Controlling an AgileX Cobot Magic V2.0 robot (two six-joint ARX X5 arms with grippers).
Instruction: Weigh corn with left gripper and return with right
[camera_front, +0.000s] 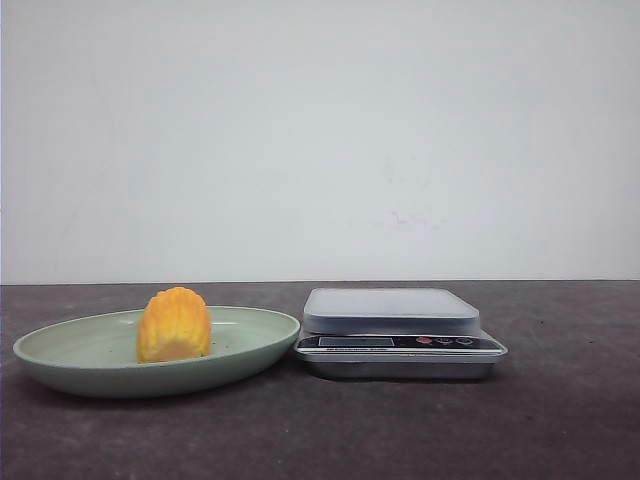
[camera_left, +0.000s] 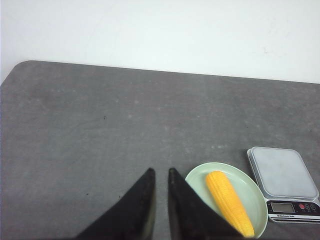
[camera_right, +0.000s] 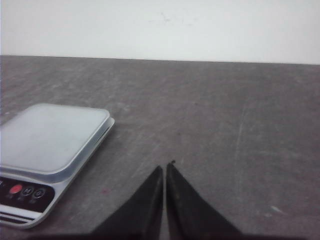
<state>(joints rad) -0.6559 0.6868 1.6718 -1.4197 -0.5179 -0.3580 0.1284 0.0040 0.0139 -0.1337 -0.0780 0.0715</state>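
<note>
Left hand (camera_left: 161, 172) hanging above bare grey counter (camera_left: 90, 140) with black fingers nearly together, only a thin slit between the tips, holding nothing; right hand (camera_right: 165, 167) likewise pressed closed and empty, over the counter beside the digital kitchen scale (camera_right: 52, 137). Corn (camera_front: 174, 323) lying in the pale green oval plate (camera_front: 60, 345), left of the scale in the front view, plate rim almost touching the scale's edge. Weighing platform bare, red button visible on its front panel.
</note>
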